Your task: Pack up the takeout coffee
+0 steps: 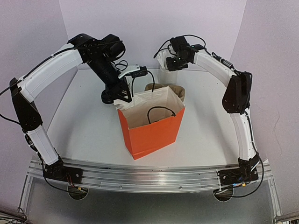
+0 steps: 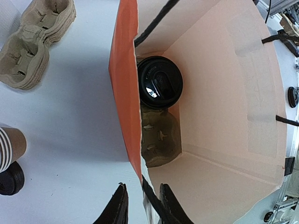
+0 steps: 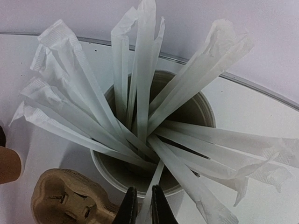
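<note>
Inside orange paper bag [image 2: 124,93]: black-lidded takeout coffee [image 2: 160,83] stood upright, lid skyward, body hidden | left gripper [image 2: 143,186] slightly open astride its rim | right gripper [image 3: 142,189] pinched white wrapped straw [image 3: 156,175].

Takeout coffee [image 2: 160,83]: cup body hidden beneath its lid, inside bag [image 2: 124,88]. Striped cup [image 2: 10,148] cut by left edge. One straw [image 3: 156,179] runs off frame between right gripper [image 3: 142,188] fingers.
</note>
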Tool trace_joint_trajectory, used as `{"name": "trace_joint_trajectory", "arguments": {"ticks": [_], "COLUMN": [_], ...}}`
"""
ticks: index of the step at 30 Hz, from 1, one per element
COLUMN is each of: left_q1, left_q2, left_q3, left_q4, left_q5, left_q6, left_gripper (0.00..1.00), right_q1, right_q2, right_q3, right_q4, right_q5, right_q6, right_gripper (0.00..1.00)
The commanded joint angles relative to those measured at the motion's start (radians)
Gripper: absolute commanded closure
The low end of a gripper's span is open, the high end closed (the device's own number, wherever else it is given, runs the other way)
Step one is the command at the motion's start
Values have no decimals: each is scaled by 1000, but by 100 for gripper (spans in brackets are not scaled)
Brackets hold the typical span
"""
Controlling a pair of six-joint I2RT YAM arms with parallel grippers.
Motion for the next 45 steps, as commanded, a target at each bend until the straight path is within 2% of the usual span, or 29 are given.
{"name": "trace_joint_trajectory", "arguments": {"ticks": [1, 11, 22, 32, 34, 36, 40, 42, 45], "left_q1": [6, 7, 6, 7, 7, 7, 7, 7, 7], "left_q2": [-36, -51, -73, -75, -80, -89, -111, -117, -123], "left_q3": [28, 20, -3, -4, -9, -15, -31, -37, -37], "left_q4": [-128, -125, -108, -101, -99, -95, -84, -80, -79], "left_q5": [-5, -11, -24, -17, -22, -29, -41, -44, -43], "left_q6": [-2, -3, 1, -5, -7, -8, -15, -18, -18], "left_gripper": [77, 77, 76, 76, 76, 76, 76, 76, 76], "right_q1": [-3, -3, -2, -3, -2, -2, -2, -3, -2], "right_q2": [-1, -126, -454, -644, -695, -741, -822, -866, -955], "right_q3": [32, 35, -146, -251, -255, -256, -305, -361, -465], "right_q4": [25, 28, 27, 24, 25, 23, 1, -13, -43], "right_q5": [33, 32, 57, 97, 41, -117, -640, -798, -913], "right_q6": [-18, -28, -20, 1, 14, 17, 85, 164, 244], "right_gripper": [100, 100, 100, 100, 100, 100, 100, 100, 100]}}
